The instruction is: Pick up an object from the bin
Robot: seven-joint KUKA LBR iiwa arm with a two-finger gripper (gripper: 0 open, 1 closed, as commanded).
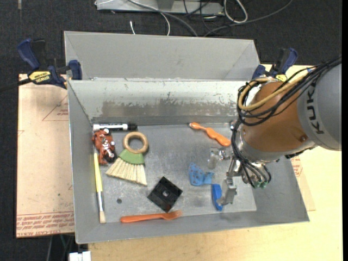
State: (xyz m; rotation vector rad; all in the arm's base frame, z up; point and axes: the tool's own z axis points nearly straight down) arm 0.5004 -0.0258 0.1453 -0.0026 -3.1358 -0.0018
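My gripper (pixel 224 174) hangs low over the right part of the bin floor, under the orange-brown wrist. Its two metal fingers stand apart, one (pixel 217 157) farther back and one (pixel 231 191) nearer the front, and I see only bare floor between them. A light blue plastic piece (pixel 200 176) lies just left of the gripper. A smaller, darker blue piece (pixel 217 197) lies against the left side of the front finger. An orange handled tool (pixel 210 134) lies behind the gripper near the back wall.
A black square block (pixel 165 193) and a long orange utensil (pixel 151 217) lie front centre. At the left lie a small straw brush with green top (pixel 129 166), a wooden ring (pixel 135 143), a marker (pixel 113 127), a red-brown toy (pixel 103 144) and a yellow stick (pixel 98 186).
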